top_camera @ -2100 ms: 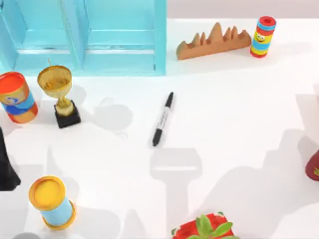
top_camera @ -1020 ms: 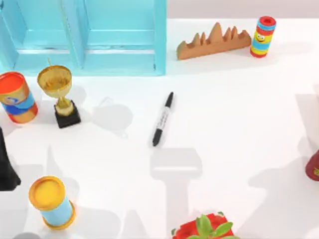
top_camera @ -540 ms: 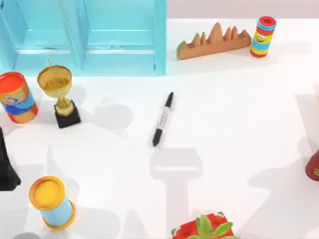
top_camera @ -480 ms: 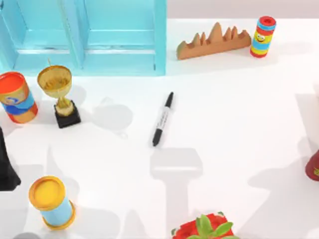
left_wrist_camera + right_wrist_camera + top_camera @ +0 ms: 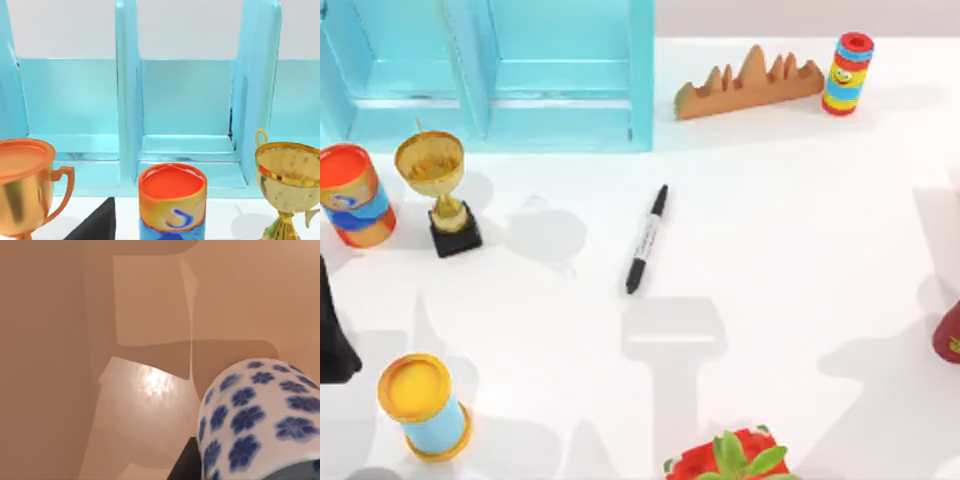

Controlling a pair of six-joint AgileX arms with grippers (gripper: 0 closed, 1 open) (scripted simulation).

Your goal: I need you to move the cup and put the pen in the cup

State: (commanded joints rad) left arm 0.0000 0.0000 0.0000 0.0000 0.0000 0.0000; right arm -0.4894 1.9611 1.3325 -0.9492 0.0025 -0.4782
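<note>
The pen [image 5: 647,238], slim and black with a pale label band, lies slanted on the white table [image 5: 800,230] near its middle, with nothing touching it. The cup [image 5: 255,415], white with blue flowers, sits close in the right wrist view against a plain beige background. A dark finger [image 5: 186,465] of my right gripper rests against its side, so the gripper is shut on it.
A blue shelf [image 5: 500,80] stands at the back left, with a gold trophy [image 5: 438,190] and an orange-topped can [image 5: 355,195] in front. A yellow-topped can [image 5: 423,405] and a potted plant [image 5: 730,460] stand near the front. A brown ridged block [image 5: 748,85] and a striped can [image 5: 847,72] stand at the back right.
An arm's shadow on the table's right side has pulled back toward the right edge. The pen and the other things have not moved.
</note>
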